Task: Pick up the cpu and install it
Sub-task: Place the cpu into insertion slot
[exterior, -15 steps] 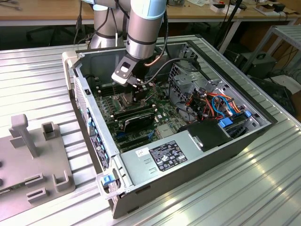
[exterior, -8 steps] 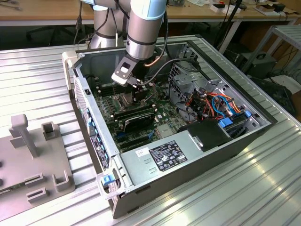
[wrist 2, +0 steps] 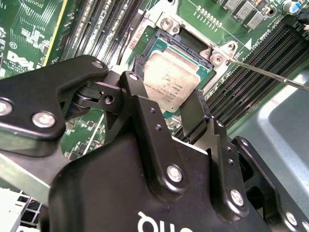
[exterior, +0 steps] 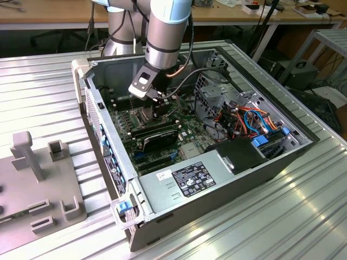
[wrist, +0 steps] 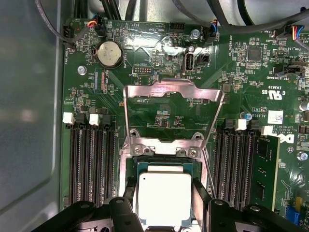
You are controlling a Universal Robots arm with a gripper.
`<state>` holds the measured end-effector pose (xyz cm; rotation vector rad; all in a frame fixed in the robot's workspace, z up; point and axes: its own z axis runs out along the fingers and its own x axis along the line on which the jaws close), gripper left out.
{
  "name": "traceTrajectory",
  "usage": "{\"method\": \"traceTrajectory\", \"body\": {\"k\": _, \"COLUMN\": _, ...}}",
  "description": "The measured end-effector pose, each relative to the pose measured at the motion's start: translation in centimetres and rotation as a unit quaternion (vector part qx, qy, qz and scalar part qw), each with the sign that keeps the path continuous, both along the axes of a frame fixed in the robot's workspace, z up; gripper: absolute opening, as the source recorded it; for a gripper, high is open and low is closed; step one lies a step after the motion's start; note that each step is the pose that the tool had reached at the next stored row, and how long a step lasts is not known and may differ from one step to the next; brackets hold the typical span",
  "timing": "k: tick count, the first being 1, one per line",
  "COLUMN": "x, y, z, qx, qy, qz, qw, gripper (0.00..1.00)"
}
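Observation:
The cpu point(wrist: 164, 199), a flat square chip with a dull grey top, lies in the motherboard's square socket point(wrist 2: 170, 25), level with its rim. My gripper point(wrist: 165, 188) straddles it, one black finger point(wrist: 130, 193) against each of two opposite edges; in the second wrist view the cpu point(wrist 2: 169, 79) sits between the same fingers point(wrist 2: 195, 113). The gripper point(wrist 2: 168, 84) is shut on the cpu. The hinged metal socket frame point(wrist: 174, 89) stands swung open beyond the socket. In the exterior view the gripper point(exterior: 158, 111) reaches down into the open computer case point(exterior: 87, 70).
Empty memory slots point(wrist: 91, 164) flank the socket, and a memory stick point(wrist: 265, 169) stands close by. A thin wire lever point(wrist 2: 260, 72) juts out beside the socket. Power supply point(exterior: 190, 179), cable bundles point(exterior: 244, 116) and case walls hem in the arm. A grey fixture point(exterior: 38, 179) sits at the exterior view's left.

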<state>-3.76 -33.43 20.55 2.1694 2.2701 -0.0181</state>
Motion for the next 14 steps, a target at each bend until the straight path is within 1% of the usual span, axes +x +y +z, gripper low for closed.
{"method": "traceTrajectory", "body": {"k": 14, "x": -0.03, "y": 0.00, "z": -0.21, "qx": -0.0001, "qy": 0.0001, "qz": -0.001, "qw": 1.00000, "gripper": 0.55}}
